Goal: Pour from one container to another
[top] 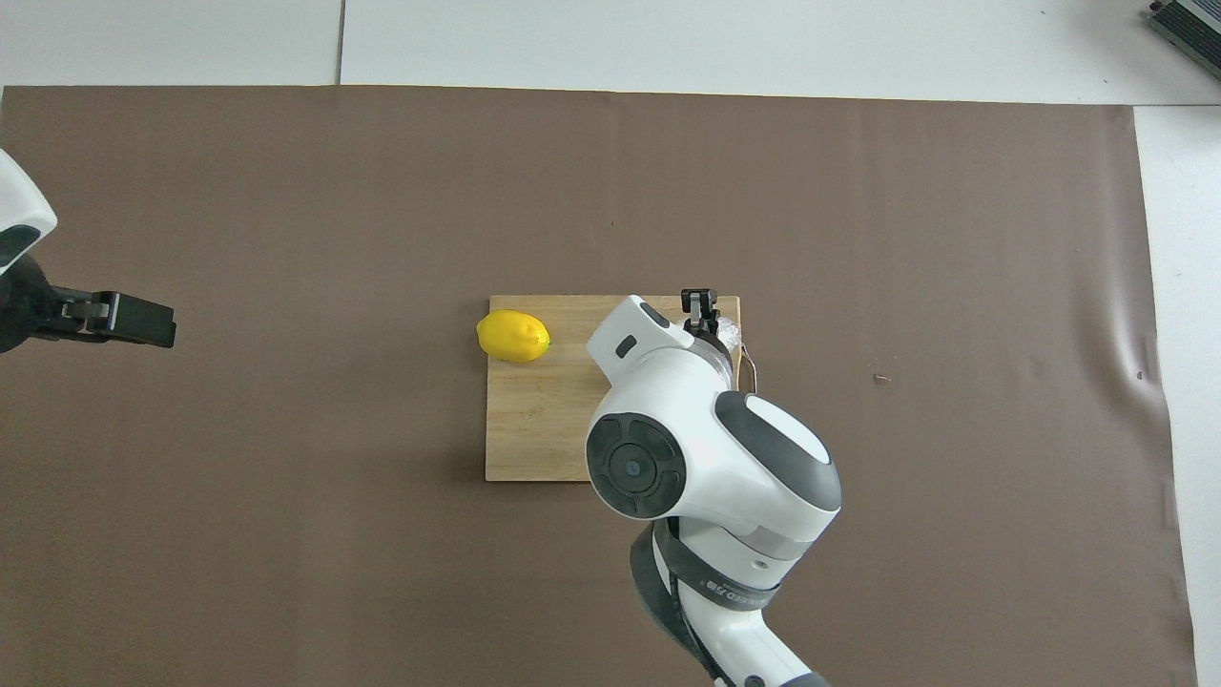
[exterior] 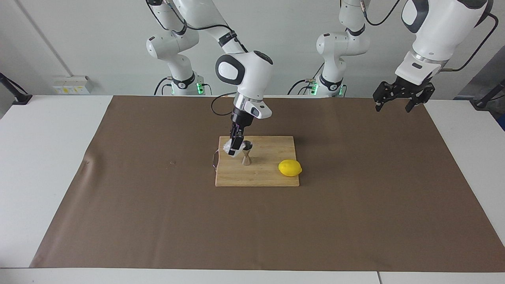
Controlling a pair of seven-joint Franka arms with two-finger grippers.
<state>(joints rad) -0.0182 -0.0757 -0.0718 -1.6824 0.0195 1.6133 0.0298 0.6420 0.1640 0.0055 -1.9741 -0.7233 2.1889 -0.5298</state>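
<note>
The whitish textured cup (exterior: 228, 148) hangs tilted over the wooden board (exterior: 256, 178), its mouth leaning toward the top of the steel jigger (exterior: 246, 155). My right gripper (exterior: 234, 150) is shut on the cup, slanting down from above. The jigger stands upright on the board. In the overhead view only a bit of the cup (top: 730, 331) shows past the right gripper (top: 702, 311); the arm hides the jigger. My left gripper (exterior: 394, 105) waits open and empty, up in the air at the left arm's end of the table, and it also shows in the overhead view (top: 143, 322).
A yellow lemon (exterior: 290, 168) lies on the board's corner toward the left arm's end. A metal loop (exterior: 214, 159) sticks out of the board's edge toward the right arm's end. Brown paper (exterior: 158, 217) covers the table, with a small crumb (exterior: 171, 162) on it.
</note>
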